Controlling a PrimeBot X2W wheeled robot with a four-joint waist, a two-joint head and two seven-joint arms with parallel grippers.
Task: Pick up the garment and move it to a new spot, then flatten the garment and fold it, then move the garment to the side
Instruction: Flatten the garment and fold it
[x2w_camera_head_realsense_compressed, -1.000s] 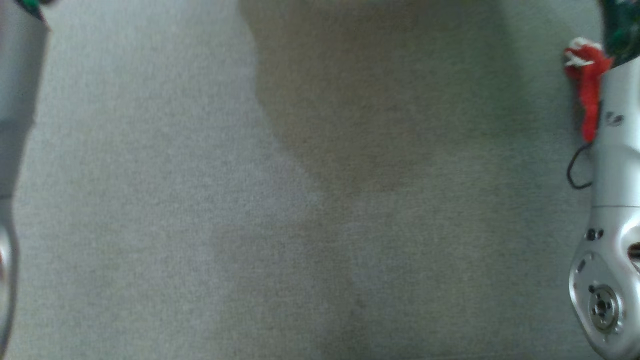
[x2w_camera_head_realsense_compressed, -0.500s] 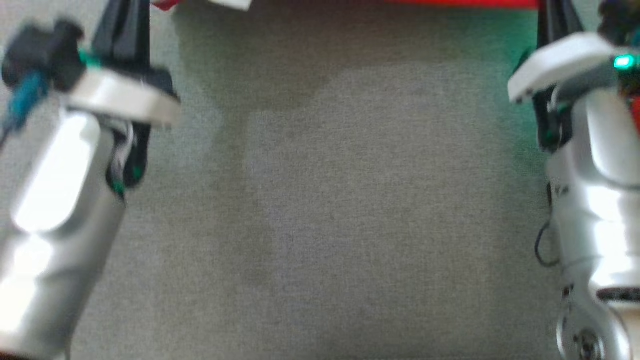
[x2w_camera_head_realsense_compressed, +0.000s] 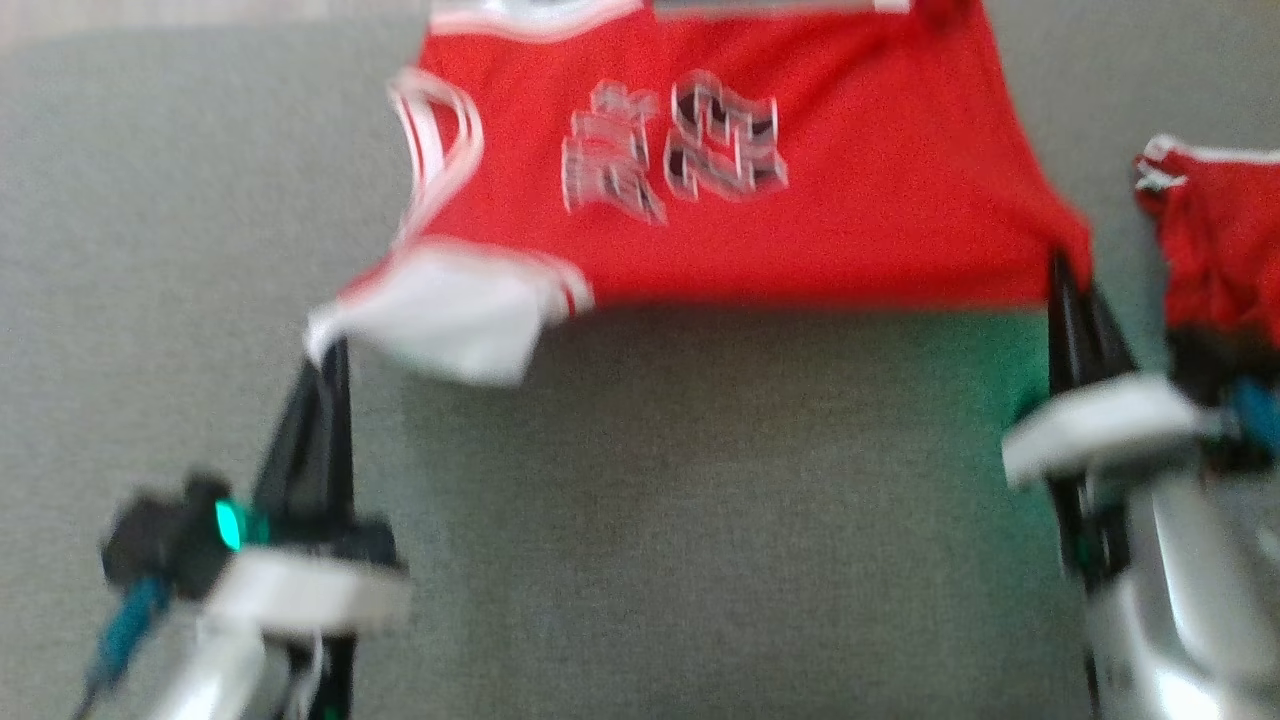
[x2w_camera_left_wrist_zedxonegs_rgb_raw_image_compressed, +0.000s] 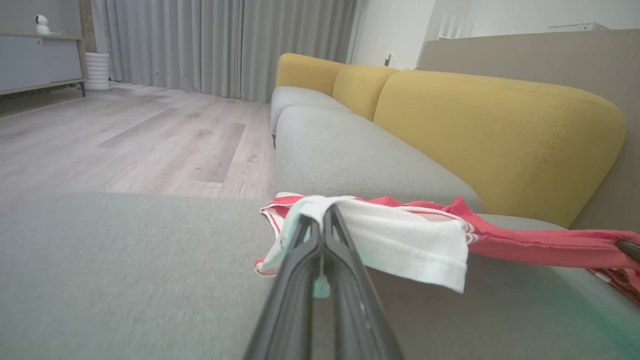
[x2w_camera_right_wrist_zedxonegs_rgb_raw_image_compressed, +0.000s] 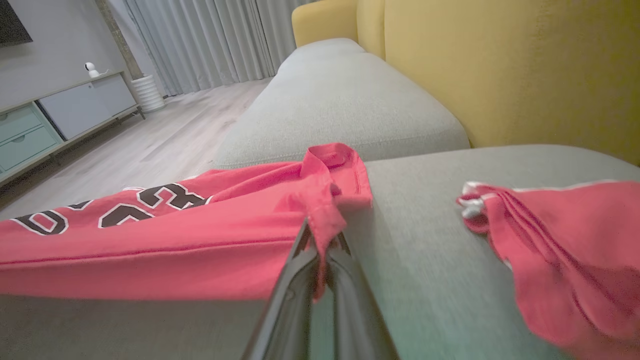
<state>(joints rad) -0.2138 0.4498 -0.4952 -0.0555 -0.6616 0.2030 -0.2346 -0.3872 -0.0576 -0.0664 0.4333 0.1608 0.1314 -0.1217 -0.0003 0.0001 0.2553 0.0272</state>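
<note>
The garment (x2w_camera_head_realsense_compressed: 800, 190) is a red jersey with white short sleeves, white trim and a number print, stretched above the grey sofa seat (x2w_camera_head_realsense_compressed: 700, 520) between my two grippers. My left gripper (x2w_camera_head_realsense_compressed: 325, 345) is shut on its white-sleeved corner (x2w_camera_left_wrist_zedxonegs_rgb_raw_image_compressed: 400, 240), and the right gripper (x2w_camera_head_realsense_compressed: 1062, 265) is shut on the opposite red corner (x2w_camera_right_wrist_zedxonegs_rgb_raw_image_compressed: 330, 200). In the left wrist view my left gripper (x2w_camera_left_wrist_zedxonegs_rgb_raw_image_compressed: 324, 212) pinches the white fabric. In the right wrist view my right gripper (x2w_camera_right_wrist_zedxonegs_rgb_raw_image_compressed: 322, 232) pinches red fabric, with the printed side (x2w_camera_right_wrist_zedxonegs_rgb_raw_image_compressed: 125, 210) hanging to the left.
A second red garment (x2w_camera_head_realsense_compressed: 1215, 240) lies bunched on the seat at the right, close to my right arm (x2w_camera_right_wrist_zedxonegs_rgb_raw_image_compressed: 565, 245). Yellow back cushions (x2w_camera_left_wrist_zedxonegs_rgb_raw_image_compressed: 490, 125) line the far side of the sofa. Wooden floor (x2w_camera_left_wrist_zedxonegs_rgb_raw_image_compressed: 125, 135) lies beyond the seat's edge.
The arms have come down and back, bringing the stretched jersey and both gripper tips into the picture. Both grippers stay shut on the jersey's corners.
</note>
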